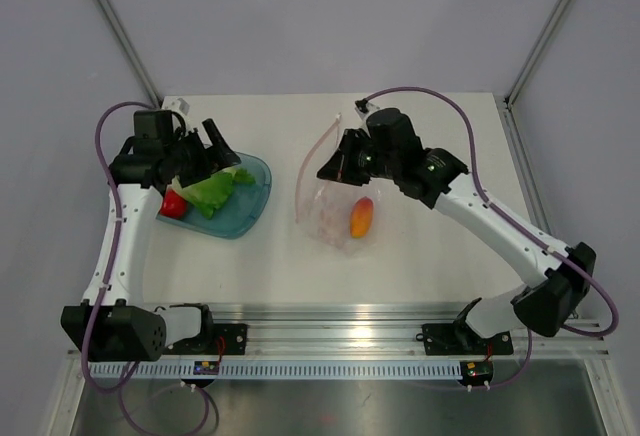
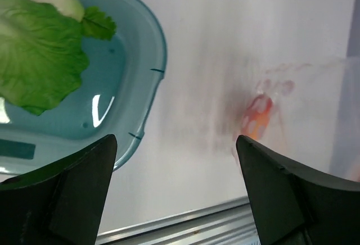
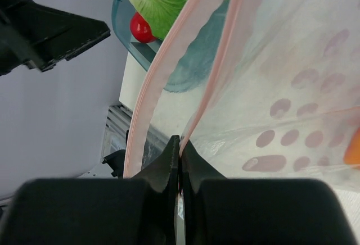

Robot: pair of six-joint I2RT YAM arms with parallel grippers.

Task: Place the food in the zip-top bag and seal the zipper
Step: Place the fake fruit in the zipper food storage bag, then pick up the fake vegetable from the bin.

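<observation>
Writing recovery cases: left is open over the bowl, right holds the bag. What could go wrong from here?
1. The right gripper pinches only a thin bit of the bag edge by the zipper; it could slip and the mouth collapse.
2. The lettuce in the bowl is broad and floppy; the open left gripper may grip it poorly or snag it on the bag's mouth.

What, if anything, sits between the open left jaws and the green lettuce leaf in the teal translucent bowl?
Nothing visible does. The left jaws stand open above the right rim of the teal translucent bowl. The green lettuce leaf lies uncovered inside it, with nothing on top. Only that low rim is nearby.
</observation>
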